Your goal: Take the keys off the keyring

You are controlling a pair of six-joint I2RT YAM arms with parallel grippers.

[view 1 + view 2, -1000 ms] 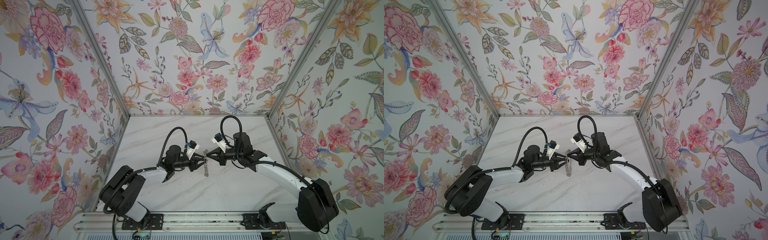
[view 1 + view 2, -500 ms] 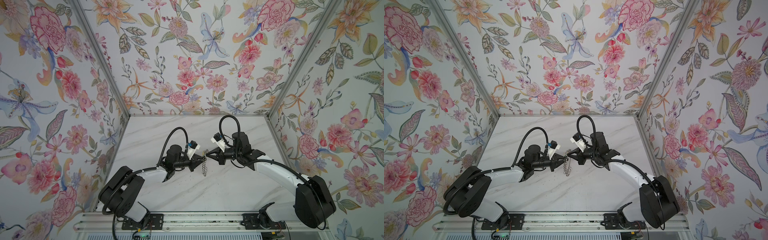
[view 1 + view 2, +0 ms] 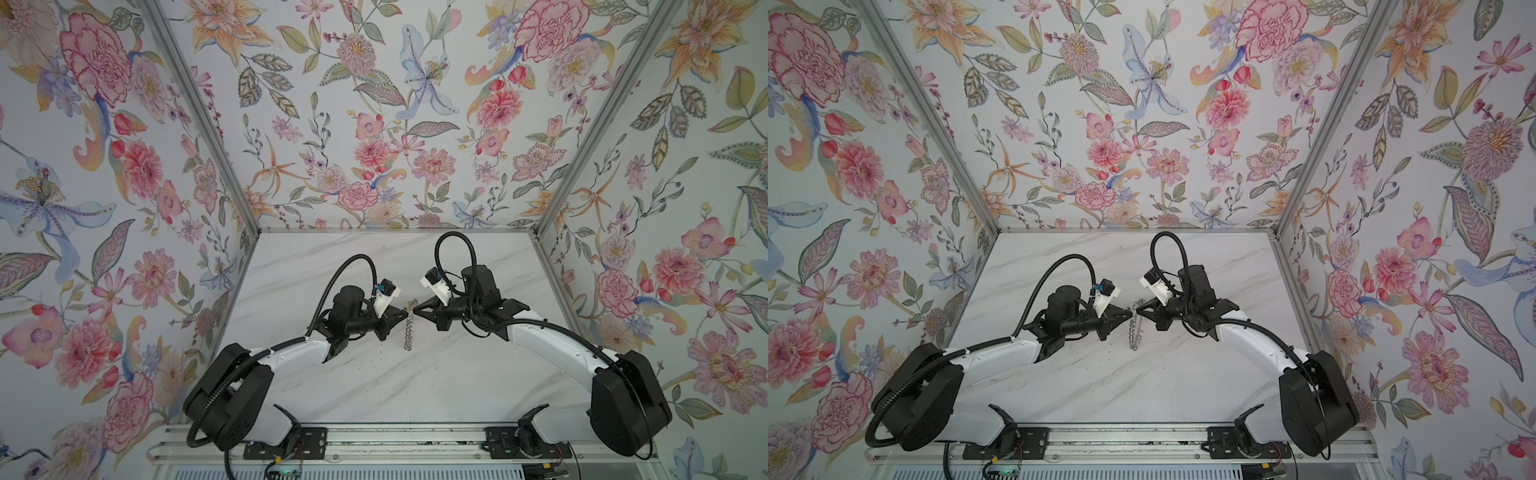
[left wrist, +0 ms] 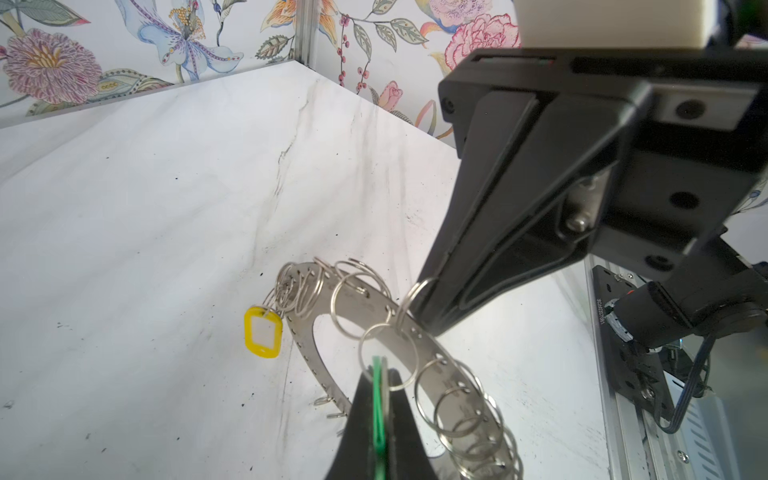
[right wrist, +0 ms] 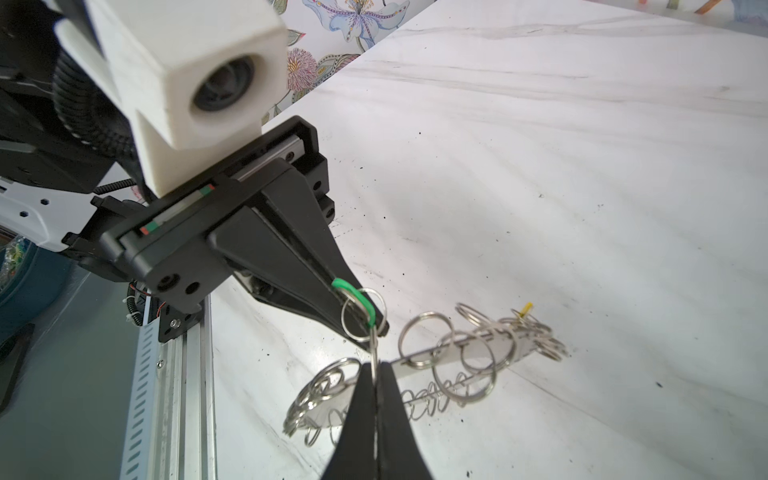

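- Flowered walls box in a white marble table, and both of my arms meet over its middle.
- My left fingers are pressed tight on the green tag, which shows edge-on between them.
- My right fingers are shut on a wire loop at the rim of the keyring.
- The keyring stands on edge between the two arms. I cannot tell whether its low side touches the table.
- The yellow tag hangs from the far part of the rim, with nothing gripping it.
- As I judge it, the step is to work the green tag off its split loop.
- To do it well, I'd keep the right fingers as a steady anchor and let the left do the travelling. The left should follow the curve of the wire round rather than pull straight away.
- A straight tug would likely drag the whole disc, or slip the thin plastic out of my pinch.
- I'd use short, slow turns and check that the tag's eye rides toward the wire's open end.
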